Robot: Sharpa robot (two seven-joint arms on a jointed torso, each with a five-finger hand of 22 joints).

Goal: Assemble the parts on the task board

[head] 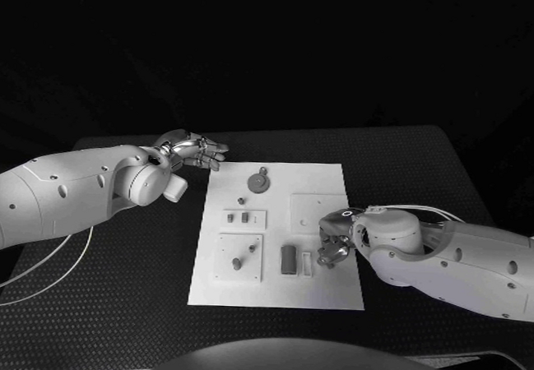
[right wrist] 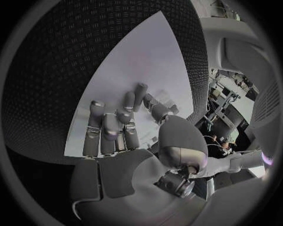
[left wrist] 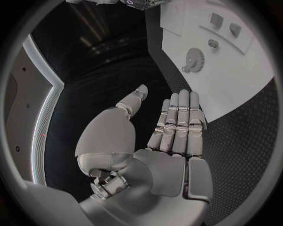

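The right hand is hovering over the task board's near right side, fingers curled with a small dark cylinder between them and the thumb. The left hand is waiting open, fingers straight, off the board's far left corner, and the dark textured worktop is giving ample room all round.

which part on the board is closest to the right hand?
The small white open holder on the task board; the right hand hovers beside it. The round gear-like part sits at the far end.
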